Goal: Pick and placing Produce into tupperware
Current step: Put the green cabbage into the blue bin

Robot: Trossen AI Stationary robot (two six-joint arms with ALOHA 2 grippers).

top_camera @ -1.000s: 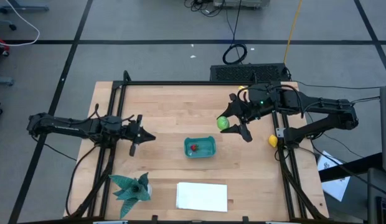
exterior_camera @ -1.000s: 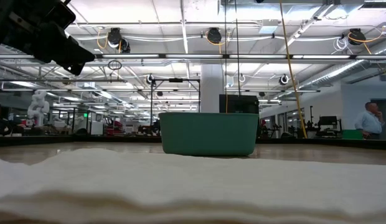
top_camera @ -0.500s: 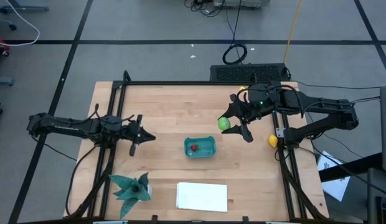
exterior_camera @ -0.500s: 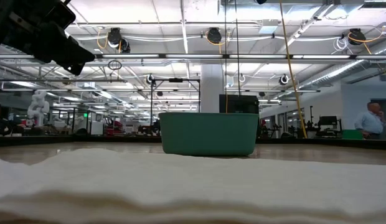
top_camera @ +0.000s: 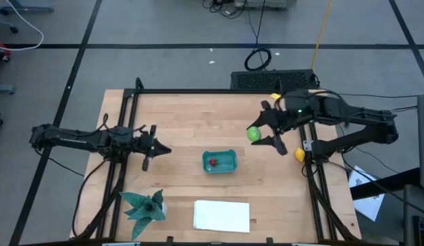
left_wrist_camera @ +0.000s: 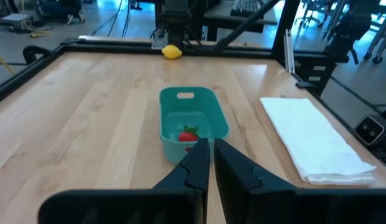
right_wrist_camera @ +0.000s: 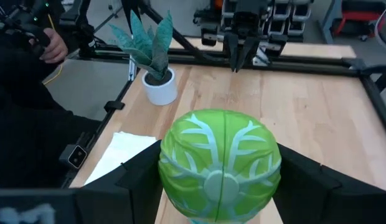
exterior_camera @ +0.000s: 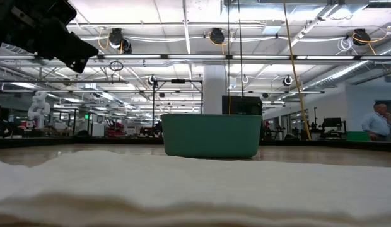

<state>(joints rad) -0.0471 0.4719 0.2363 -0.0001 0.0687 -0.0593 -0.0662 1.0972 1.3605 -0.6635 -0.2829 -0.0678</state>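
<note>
One of three produce items is seen already placed: the red piece lies inside the teal tub. The light green round piece is clamped between the fingers of the right tool, held above the worktop and not yet over the tub, which lies near the tool, toward the worktop's middle. The yellow piece rests just behind this tool, at the worktop's edge, untouched. The left tool is clenched on nothing, well apart from the tub. Two placements are judged to remain.
</note>
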